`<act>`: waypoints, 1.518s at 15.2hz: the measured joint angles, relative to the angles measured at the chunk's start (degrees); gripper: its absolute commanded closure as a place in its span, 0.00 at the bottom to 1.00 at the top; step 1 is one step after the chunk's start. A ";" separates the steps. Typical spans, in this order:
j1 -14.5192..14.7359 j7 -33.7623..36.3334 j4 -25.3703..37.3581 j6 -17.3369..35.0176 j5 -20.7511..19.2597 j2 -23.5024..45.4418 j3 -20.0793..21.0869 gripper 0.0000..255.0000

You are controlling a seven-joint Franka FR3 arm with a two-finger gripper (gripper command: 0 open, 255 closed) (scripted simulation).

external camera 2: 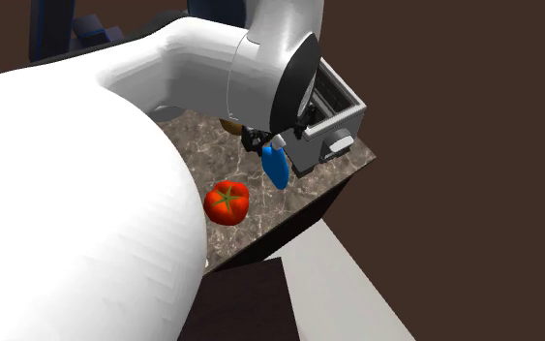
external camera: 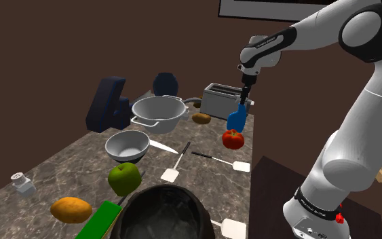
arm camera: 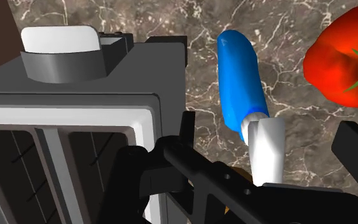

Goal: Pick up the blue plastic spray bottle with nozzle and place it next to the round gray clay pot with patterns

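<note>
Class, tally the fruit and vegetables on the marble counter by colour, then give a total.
Red: 1, the tomato
Green: 1, the apple
Orange: 1, an oval fruit
Brown: 1, a potato
Total: 4

No legible text; tiny lettering on arm wrist link (external camera: 267, 42) and arm base (external camera: 313, 204) unreadable.

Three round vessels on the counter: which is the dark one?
The dark pot at the shoulder view's bottom edge, beside the green apple; the handled pan and the bowl are pale.
</note>
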 measured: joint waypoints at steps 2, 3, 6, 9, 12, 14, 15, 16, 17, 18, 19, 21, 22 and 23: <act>0.00 0.00 0.00 0.00 0.00 0.00 0.00 1.00; 0.00 0.00 0.00 0.00 0.00 0.00 0.00 1.00; 0.00 0.00 0.02 0.00 0.00 -0.01 0.00 1.00; 0.00 0.00 0.01 0.01 0.00 -0.02 0.00 1.00; 0.03 0.11 0.25 -0.37 -0.09 -0.15 0.04 1.00; 0.02 0.20 1.01 -1.53 -0.33 -0.60 0.04 1.00; 0.07 0.38 1.41 -2.15 -0.47 -0.87 0.10 1.00; 0.11 0.52 1.99 -2.96 -0.62 -1.14 0.16 1.00; 0.14 0.66 2.53 -3.79 -0.80 -1.47 0.21 1.00; 0.15 0.75 3.06 -4.50 -0.90 -1.68 0.24 1.00; 0.17 0.86 3.53 -5.24 -1.06 -1.98 0.28 1.00; 0.13 0.92 4.62 -6.81 -1.35 -2.54 0.28 1.00; 0.19 1.11 5.04 -7.44 -1.46 -2.77 0.37 1.00; 0.22 1.22 5.56 -8.24 -1.61 -3.09 0.43 1.00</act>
